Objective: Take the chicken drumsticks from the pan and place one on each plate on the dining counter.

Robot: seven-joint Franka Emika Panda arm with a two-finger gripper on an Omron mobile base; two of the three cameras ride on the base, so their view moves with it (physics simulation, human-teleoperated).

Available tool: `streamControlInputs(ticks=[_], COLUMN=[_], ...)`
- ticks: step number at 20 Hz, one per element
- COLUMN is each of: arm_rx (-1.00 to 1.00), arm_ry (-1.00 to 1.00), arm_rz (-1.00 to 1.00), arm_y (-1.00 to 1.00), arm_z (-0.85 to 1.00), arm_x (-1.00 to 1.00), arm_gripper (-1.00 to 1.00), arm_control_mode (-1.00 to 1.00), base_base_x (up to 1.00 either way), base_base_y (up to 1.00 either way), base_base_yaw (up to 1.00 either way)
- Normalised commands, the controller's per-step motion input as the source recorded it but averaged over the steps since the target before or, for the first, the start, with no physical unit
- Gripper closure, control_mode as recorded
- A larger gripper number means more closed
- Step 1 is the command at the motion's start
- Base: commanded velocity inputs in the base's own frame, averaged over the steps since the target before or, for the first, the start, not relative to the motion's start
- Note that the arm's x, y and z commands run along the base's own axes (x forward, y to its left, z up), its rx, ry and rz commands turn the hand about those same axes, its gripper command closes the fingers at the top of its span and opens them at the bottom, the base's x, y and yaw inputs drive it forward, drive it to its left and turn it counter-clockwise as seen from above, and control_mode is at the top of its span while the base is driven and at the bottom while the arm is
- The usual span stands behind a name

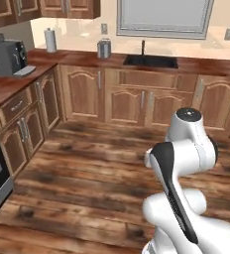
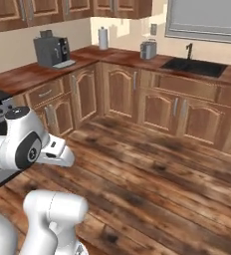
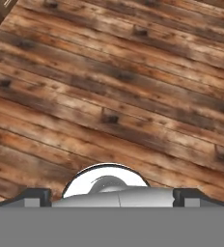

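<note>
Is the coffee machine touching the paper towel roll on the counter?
Apart. The left base view shows the coffee machine and paper towel roll with bare counter between them.

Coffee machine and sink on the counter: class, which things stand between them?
In the left base view, a paper towel roll and a toaster stand between the coffee machine and the sink.
</note>
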Motion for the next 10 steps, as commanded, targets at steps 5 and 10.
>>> streamControlInputs(ticks=[5,10], arm_rx=[0.0,0.0], arm_ry=[0.0,0.0], arm_rz=[0.0,0.0], arm_y=[0.0,0.0], arm_z=[0.0,0.0], arm_x=[0.0,0.0], arm_gripper=[-1.0,-1.0], arm_control_mode=[1.0,1.0], base_base_x=[1.0,0.99], base_base_y=[0.0,0.0], base_base_yaw=[0.37,0.47])
